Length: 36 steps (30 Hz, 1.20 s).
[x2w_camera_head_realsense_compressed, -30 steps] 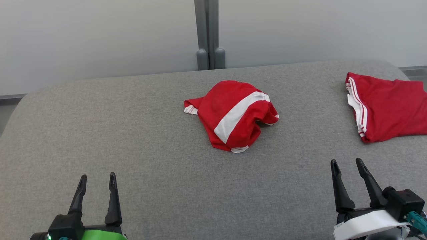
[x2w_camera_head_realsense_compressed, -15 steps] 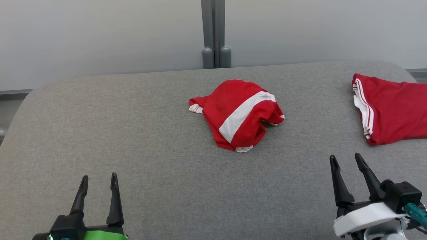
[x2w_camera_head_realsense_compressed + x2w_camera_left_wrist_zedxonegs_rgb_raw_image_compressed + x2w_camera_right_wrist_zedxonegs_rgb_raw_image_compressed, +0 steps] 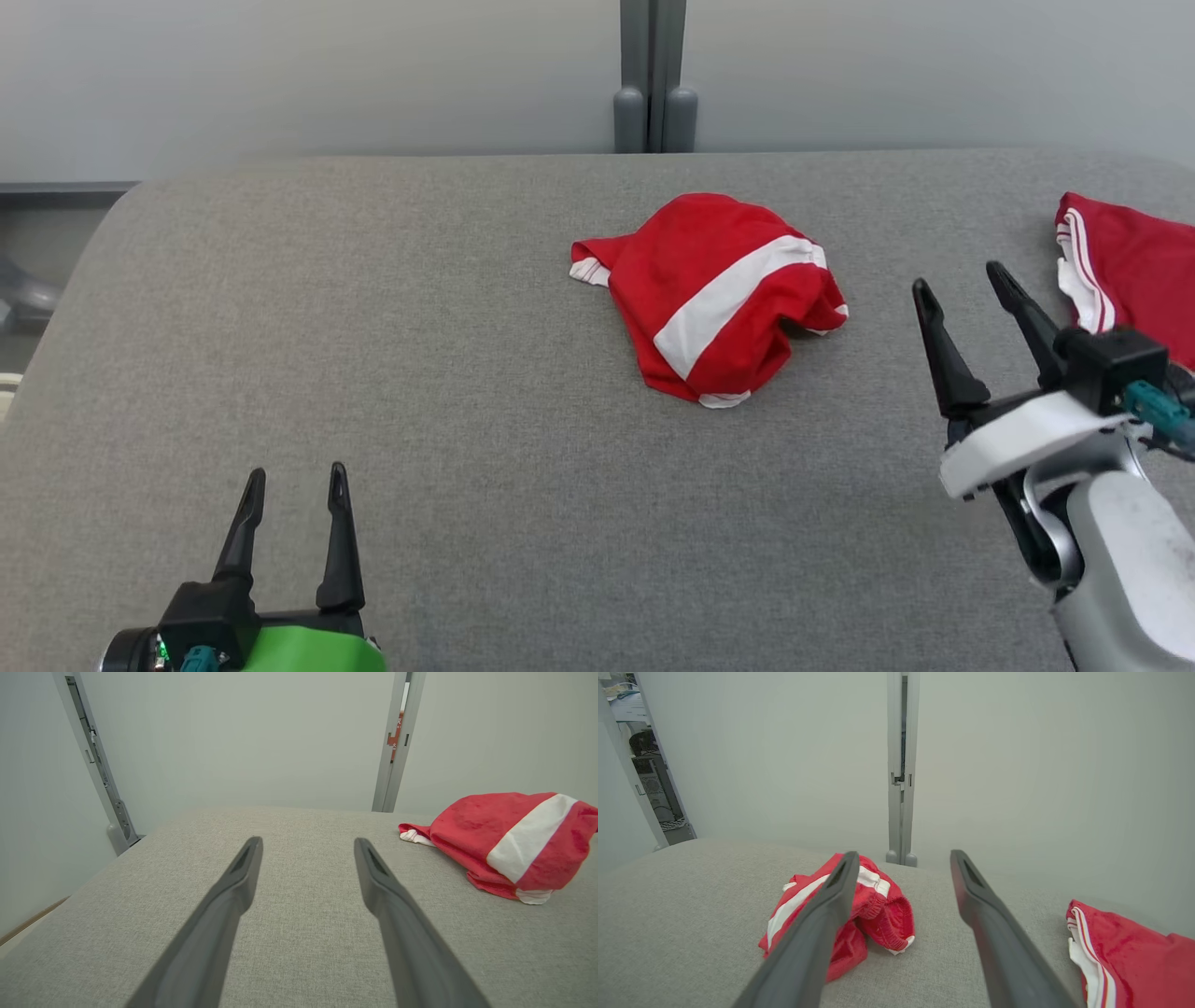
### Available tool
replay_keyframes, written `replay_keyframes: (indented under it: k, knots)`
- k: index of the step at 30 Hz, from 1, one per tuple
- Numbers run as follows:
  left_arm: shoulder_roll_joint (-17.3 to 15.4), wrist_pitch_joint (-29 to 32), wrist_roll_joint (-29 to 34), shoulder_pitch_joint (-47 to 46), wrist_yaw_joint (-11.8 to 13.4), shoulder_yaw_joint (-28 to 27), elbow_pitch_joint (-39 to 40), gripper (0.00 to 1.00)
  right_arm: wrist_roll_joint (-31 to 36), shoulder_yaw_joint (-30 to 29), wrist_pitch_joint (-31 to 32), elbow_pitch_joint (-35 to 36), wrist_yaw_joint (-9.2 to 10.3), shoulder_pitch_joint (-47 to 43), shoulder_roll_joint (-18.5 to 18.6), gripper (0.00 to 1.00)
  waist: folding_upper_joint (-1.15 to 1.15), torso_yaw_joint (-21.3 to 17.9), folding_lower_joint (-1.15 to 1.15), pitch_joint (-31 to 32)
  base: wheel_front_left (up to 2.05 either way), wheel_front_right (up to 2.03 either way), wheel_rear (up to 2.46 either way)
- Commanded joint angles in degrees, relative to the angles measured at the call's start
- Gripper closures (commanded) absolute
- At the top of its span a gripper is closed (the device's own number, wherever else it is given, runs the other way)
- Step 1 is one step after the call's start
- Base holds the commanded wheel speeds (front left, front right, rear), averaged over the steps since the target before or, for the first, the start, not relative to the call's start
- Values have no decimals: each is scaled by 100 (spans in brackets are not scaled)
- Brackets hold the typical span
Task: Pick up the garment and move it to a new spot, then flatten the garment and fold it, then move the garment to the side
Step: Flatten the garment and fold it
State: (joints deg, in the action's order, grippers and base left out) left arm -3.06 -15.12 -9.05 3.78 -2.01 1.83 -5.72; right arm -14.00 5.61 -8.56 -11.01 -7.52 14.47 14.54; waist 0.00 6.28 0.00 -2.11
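Right gripper (image 3: 957,277): we record its two dark fingers spread wide with nothing between them. It hangs above the grey padded surface (image 3: 420,327) at the right of the head view, fingers pointing up and slightly left. In the right wrist view one finger overlaps the garment (image 3: 719,294), but the head view shows bare surface between them, so we log no contact. Left gripper (image 3: 297,471): at the lower left, fingers also apart and empty, over bare cloth and well apart from the garment. The garment is red with a broad white stripe and white-trimmed edges. It lies bunched in a loose heap near the middle of the surface, towards the far edge, between the two grippers and nearer the right one. A second red garment (image 3: 1134,271), with thin white side stripes, lies flatter at the far right of the surface, just beyond the right gripper and partly hidden by it. Behind the surface we see a pale wall with a grey vertical post (image 3: 653,75).
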Motion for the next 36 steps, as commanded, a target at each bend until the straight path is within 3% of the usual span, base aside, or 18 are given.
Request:
replay_keyframes:
  k: [1,15,22,30,31,33,36]
  knots:
    - [-2,0,12,-119,25,14,7,0,-30,57,35,-105,8,219,78,0,0,175,0,-200,0,0,0]
    - [13,0,-187,-570,237,531,41,0,-307,700,31,-1997,8,1963,583,0,0,708,0,-858,0,0,0]
    - [11,0,-289,-738,364,754,15,0,-806,1069,-99,-2917,8,2358,501,0,0,927,0,-1087,0,0,0]
    - [12,0,-328,-797,418,847,17,0,-1867,1425,-79,-3561,8,2303,293,0,0,1033,0,-1186,0,0,0]
    - [12,0,-327,-810,418,855,13,0,-1997,1513,-111,-3563,7,2288,285,15,0,1041,0,-1196,0,0,0]
    - [12,0,-321,-833,438,859,4,0,-2200,1742,-261,-3529,8,2273,328,100,0,1039,0,-1203,0,0,0]
    - [11,0,-298,-818,435,831,-28,0,-2285,1944,-478,-3454,8,2255,390,100,0,1009,0,-1141,0,0,0]
